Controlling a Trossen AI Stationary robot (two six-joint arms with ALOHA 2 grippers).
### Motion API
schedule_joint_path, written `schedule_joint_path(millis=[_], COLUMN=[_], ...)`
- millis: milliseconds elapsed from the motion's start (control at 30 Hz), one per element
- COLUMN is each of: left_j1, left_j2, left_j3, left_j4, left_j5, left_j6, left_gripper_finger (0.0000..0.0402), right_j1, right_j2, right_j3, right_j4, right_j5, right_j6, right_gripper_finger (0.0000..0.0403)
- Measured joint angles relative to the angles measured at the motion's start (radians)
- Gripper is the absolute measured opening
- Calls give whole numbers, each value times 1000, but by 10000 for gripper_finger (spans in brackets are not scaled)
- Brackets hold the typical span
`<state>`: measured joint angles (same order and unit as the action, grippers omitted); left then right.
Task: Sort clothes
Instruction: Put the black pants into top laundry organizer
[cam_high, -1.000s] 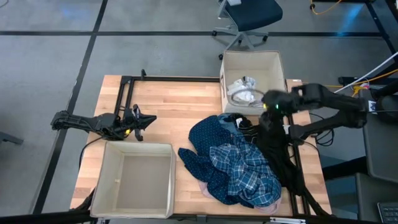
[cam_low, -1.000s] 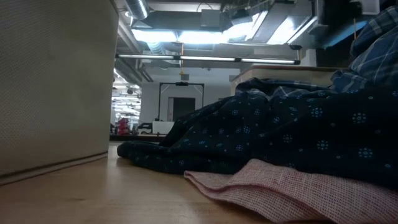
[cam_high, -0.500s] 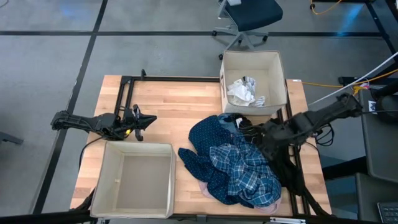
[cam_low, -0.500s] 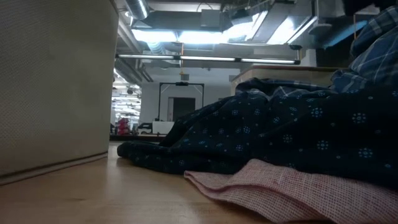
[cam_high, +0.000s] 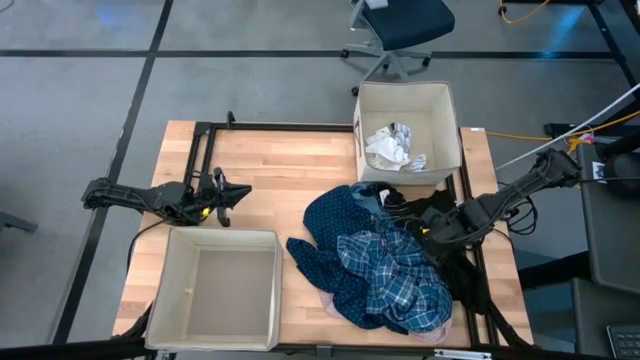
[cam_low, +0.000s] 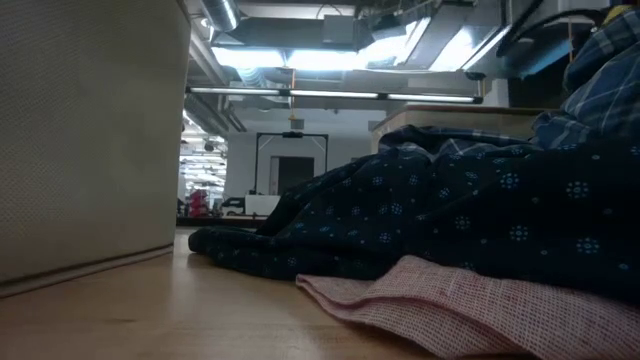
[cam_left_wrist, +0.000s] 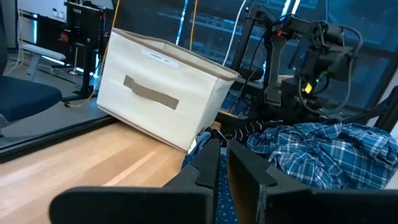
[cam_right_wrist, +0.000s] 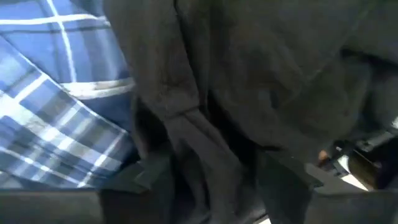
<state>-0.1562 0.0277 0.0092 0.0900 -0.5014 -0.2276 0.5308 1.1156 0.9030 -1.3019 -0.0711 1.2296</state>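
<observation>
A pile of clothes lies at the table's right: the navy white-dotted garment (cam_high: 335, 225), the blue plaid shirt (cam_high: 395, 275) on top, the pale pink piece (cam_high: 335, 305) underneath at the near edge, and the black garment (cam_high: 455, 270) along the right edge. The white black-striped garment (cam_high: 393, 147) lies in the far beige box (cam_high: 445, 100). My right gripper (cam_high: 432, 229) is open, low on the black garment (cam_right_wrist: 249, 74) beside the plaid shirt (cam_right_wrist: 56, 106). My left gripper (cam_high: 243, 190) is shut and empty at the table's left. The teal piece I cannot make out. My right gripper comes at the black garment pointing straight down at the table's right side. Its open fingers (cam_right_wrist: 146, 177) stand on either side of a ridge of the black cloth (cam_right_wrist: 205, 143), which lies slack on the pile. Whether the fingers touch the cloth I cannot tell.
An empty beige box (cam_high: 170, 290) stands at the near left; it fills the left of the low view (cam_low: 90, 130). Bare wood lies between the left gripper and the pile. The black garment lies across the frame's rail, short of the table's right edge.
My right gripper has gone from above the far box toward the table's near edge and down onto the black garment at the pile's right side. The clothes have kept still.
</observation>
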Motion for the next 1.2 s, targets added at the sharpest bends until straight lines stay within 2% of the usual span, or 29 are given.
schedule_joint_path(millis=[100,233,300,433,667,767,967,1200], left_j1=[0,0,0,0,0,0,0,0], left_j2=[0,0,0,0,0,0,0,0], left_j3=[0,0,0,0,0,0,0,0], left_j4=[0,0,0,1,4,4,4,4], left_j5=[0,-1,-2,-13,-19,-19,-19,-19], left_j6=[0,0,0,0,0,0,0,0], left_gripper_finger=[19,19,19,19,19,19,19,19], right_j1=[0,0,0,0,-1,-1,-1,-1], right_j2=[0,0,0,0,0,0,-1,-1], right_j3=[-10,-10,-10,-1,126,212,382,547], right_j4=[31,56,55,24,-72,-123,-194,-187], right_j5=[6,46,66,104,235,330,548,815], right_j6=[-6,-46,-58,-69,-116,-137,-220,-354], right_gripper_finger=[140,41,15,29,10,18,6,13])
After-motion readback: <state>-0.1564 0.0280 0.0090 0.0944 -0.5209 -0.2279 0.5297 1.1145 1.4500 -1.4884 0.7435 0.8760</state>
